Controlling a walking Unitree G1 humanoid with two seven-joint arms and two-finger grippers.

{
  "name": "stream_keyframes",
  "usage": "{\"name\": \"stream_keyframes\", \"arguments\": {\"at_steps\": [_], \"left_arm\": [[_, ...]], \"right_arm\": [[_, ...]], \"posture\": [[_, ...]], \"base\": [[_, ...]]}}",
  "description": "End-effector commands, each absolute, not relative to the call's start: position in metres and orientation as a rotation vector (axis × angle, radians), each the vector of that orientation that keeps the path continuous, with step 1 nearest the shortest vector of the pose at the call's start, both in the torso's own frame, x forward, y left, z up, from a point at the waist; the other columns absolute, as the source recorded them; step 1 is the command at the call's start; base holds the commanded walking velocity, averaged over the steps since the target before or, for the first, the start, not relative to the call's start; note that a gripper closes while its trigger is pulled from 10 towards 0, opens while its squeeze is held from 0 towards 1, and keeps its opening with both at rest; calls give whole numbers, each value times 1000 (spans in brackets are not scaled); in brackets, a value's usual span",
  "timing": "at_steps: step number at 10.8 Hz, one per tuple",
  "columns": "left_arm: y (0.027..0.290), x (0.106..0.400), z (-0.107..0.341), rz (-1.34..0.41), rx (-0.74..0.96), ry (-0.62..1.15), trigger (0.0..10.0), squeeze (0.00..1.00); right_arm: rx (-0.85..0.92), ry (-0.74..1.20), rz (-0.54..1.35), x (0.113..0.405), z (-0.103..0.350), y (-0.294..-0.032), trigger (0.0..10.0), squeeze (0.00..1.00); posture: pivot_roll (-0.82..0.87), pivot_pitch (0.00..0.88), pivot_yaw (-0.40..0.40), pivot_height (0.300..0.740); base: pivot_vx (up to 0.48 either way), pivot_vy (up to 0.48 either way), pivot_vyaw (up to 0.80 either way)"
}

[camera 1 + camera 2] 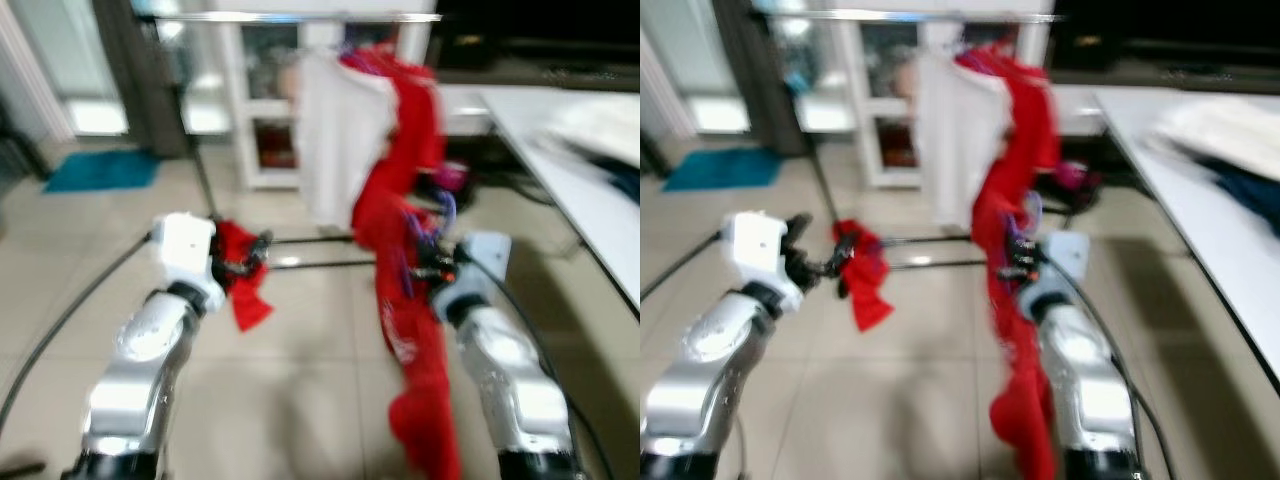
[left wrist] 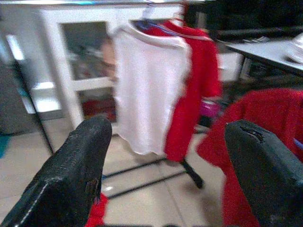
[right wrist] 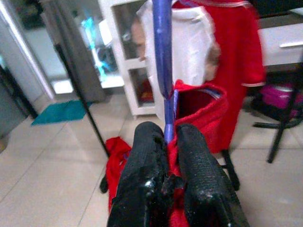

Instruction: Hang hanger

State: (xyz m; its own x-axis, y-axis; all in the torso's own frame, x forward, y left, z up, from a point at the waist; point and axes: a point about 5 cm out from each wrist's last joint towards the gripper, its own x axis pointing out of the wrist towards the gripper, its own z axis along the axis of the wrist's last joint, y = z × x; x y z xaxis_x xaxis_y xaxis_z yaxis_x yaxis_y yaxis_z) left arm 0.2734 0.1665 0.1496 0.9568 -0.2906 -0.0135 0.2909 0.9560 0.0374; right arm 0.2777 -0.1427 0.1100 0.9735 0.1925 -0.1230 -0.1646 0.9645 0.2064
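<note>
The views are blurred. My right gripper [image 1: 425, 262] [image 3: 168, 130] is shut on a purple hanger [image 3: 163, 56]. A long red garment [image 1: 410, 350] hangs from that hanger down toward the floor. My left gripper [image 1: 250, 258] [image 2: 168, 130] is open with its fingers wide apart. A separate red cloth [image 1: 245, 285] lies beyond its fingers, not touching them. Ahead stands a clothes rack, and its rail [image 1: 300, 17] carries a white shirt [image 1: 340, 140] and a red shirt [image 1: 415, 120].
A white table [image 1: 590, 200] with clothes on it runs along the right. Behind the rack is a white cabinet [image 1: 262, 110]. The rack's black base bars [image 1: 320, 262] lie on the tiled floor. A teal mat [image 1: 100, 170] is at the far left.
</note>
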Motion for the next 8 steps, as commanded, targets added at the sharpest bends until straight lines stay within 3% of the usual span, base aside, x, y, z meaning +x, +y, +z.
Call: {"name": "stream_keyframes", "arguments": {"at_steps": [1,2,3,8], "left_arm": [[179,272,150,-230,30,12,10000,0],[177,273,146,-242,37,27,10000,0],[176,271,150,-263,51,19,10000,0],[169,279,150,-302,79,18,10000,0]], "right_arm": [[172,90,243,282,125,-129,10000,0],[165,88,229,282,123,-132,10000,0],[235,86,190,284,126,-135,10000,0],[235,95,268,287,127,-129,10000,0]], "posture": [[7,35,5,740],[7,35,4,740],[-2,48,-12,740],[-2,0,-5,740]], "base": [[480,0,800],[480,0,800],[480,0,0],[480,0,0]]}}
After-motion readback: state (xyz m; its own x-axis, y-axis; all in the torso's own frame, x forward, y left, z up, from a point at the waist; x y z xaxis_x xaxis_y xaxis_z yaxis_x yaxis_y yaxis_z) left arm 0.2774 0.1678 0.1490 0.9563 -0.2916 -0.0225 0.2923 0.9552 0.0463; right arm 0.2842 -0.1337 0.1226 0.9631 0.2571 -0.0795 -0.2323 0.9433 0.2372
